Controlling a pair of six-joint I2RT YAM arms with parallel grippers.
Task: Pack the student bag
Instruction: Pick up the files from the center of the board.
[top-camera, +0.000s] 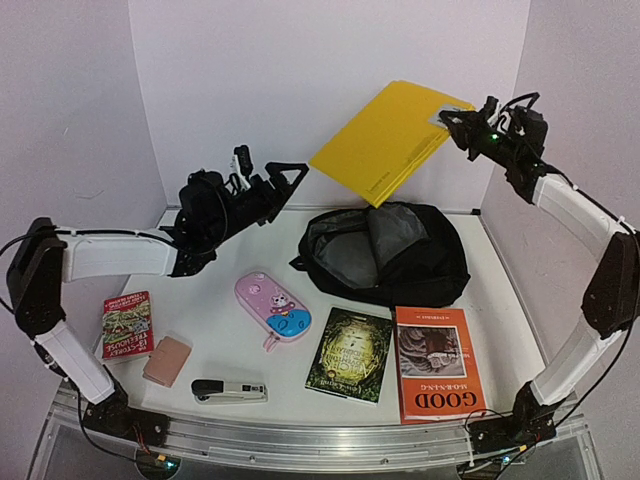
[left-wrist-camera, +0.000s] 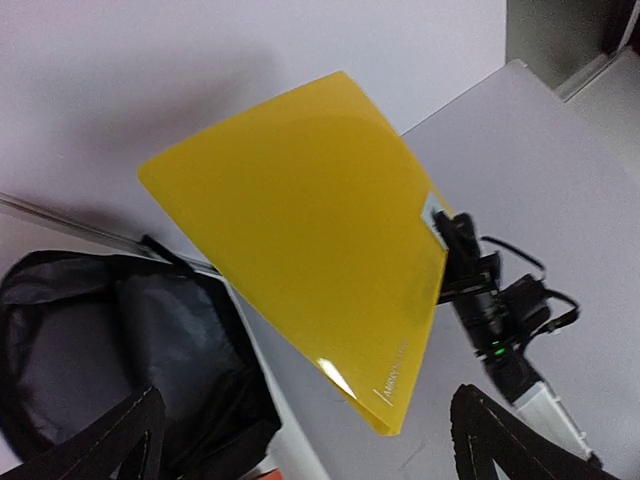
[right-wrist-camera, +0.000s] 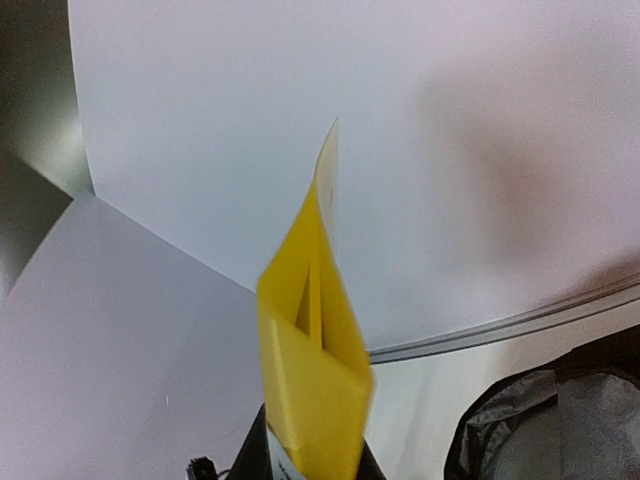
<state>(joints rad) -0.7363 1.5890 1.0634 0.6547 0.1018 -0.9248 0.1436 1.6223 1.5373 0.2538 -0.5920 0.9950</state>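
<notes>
Stapler (top-camera: 229, 390) at near edge, unpacked. Right gripper (top-camera: 457, 122) clenched on corner of yellow folder (top-camera: 390, 140), held high, tilted above bag (top-camera: 420, 262) lying open mid-table. Left gripper (top-camera: 285, 180) spread, empty. Risks: floppy folder swings, slips from corner pinch, snags bag rim, misses opening.

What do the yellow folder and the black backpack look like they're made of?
Yellow folder: probably thin plastic, glossy; a glare streak shows in the left wrist view and it curves in the right pincer. Student bag: soft matte black fabric with grey lining, slumped and creased.
</notes>
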